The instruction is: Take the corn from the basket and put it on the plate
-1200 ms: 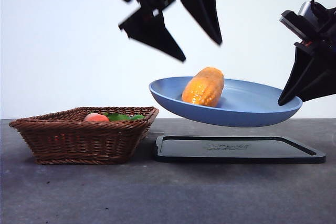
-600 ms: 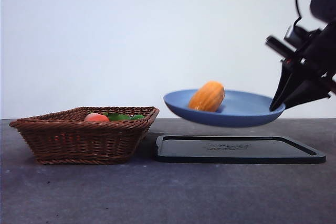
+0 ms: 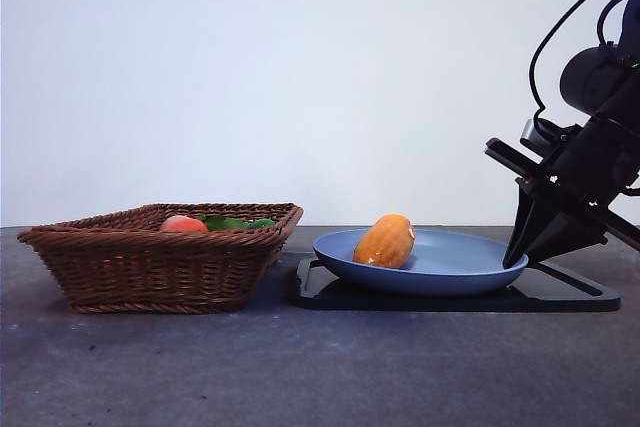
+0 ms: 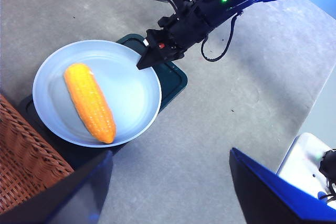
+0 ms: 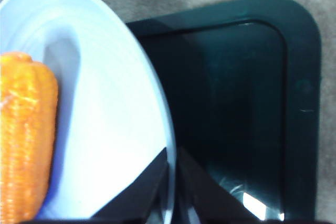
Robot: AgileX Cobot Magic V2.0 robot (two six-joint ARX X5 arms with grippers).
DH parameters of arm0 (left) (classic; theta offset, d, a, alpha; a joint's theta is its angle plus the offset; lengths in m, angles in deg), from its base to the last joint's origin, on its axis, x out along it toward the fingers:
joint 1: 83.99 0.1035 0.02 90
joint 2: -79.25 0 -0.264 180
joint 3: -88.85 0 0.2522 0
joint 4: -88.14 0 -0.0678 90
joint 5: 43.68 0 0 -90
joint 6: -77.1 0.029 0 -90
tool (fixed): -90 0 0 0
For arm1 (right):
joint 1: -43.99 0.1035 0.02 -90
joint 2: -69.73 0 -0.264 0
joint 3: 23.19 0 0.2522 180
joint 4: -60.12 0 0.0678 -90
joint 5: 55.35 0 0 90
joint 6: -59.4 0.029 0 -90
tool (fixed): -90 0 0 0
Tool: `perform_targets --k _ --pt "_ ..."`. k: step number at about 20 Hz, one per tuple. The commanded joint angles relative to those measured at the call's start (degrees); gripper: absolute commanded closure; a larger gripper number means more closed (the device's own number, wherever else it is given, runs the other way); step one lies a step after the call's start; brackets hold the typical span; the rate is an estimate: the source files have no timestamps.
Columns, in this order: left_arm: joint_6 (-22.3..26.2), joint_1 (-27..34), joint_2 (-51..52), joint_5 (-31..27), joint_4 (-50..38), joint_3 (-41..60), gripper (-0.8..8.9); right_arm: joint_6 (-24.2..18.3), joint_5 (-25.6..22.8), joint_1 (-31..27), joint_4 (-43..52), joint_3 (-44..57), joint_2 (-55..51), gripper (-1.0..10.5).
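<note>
The orange-yellow corn [image 3: 385,241] lies on the light-blue plate [image 3: 455,257], which rests on the black tray [image 3: 565,297]. My right gripper [image 3: 515,259] is shut on the plate's right rim. In the right wrist view its jaws [image 5: 170,153] pinch the rim of the plate [image 5: 105,103], with the corn [image 5: 23,135] beside them. My left gripper [image 4: 168,156] hangs open and empty high above the table, looking down on the corn [image 4: 89,102], the plate [image 4: 131,87] and the right gripper [image 4: 144,62]. The wicker basket [image 3: 160,267] stands to the left of the plate.
A pinkish-red fruit [image 3: 183,224] and a green leafy item [image 3: 235,222] stay in the basket. A corner of the basket [image 4: 21,166] shows in the left wrist view, next to the tray [image 4: 176,77]. Grey tabletop stretches in front of everything.
The plate with the corn came down from mid-air onto the black tray, still held by the right gripper. The left arm rose out of the front view.
</note>
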State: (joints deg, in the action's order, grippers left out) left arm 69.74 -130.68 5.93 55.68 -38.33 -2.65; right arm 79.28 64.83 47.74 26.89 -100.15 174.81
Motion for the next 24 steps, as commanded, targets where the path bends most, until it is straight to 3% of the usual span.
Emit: perform_targets --k 1,4,8,12,19,24 --pt "0.66 -0.57 -0.28 0.07 -0.33 -1.55 4.49 -1.29 -0.76 0.13 -0.02 -1.27 1.77 9.4" --pt "0.68 -0.57 -0.28 0.07 -0.31 -1.55 4.49 -1.25 -0.61 0.24 -0.07 -1.27 1.75 9.2" --pt "0.68 -0.50 -0.28 0.04 -0.33 -1.55 4.49 -1.25 -0.17 0.17 -0.61 -1.31 1.55 7.4" --pt "0.68 -0.50 -0.28 0.04 -0.31 -1.55 4.49 -1.36 -0.79 -0.33 -2.08 -1.31 -2.56 7.2" --pt "0.72 -0.20 -0.28 0.02 -0.48 -1.55 4.49 -6.12 -2.80 0.09 -13.55 -1.31 -20.79 7.2" --pt "0.72 0.33 -0.28 0.02 -0.26 -1.55 4.50 -10.03 -2.86 6.19 -23.06 -1.31 -35.95 7.2"
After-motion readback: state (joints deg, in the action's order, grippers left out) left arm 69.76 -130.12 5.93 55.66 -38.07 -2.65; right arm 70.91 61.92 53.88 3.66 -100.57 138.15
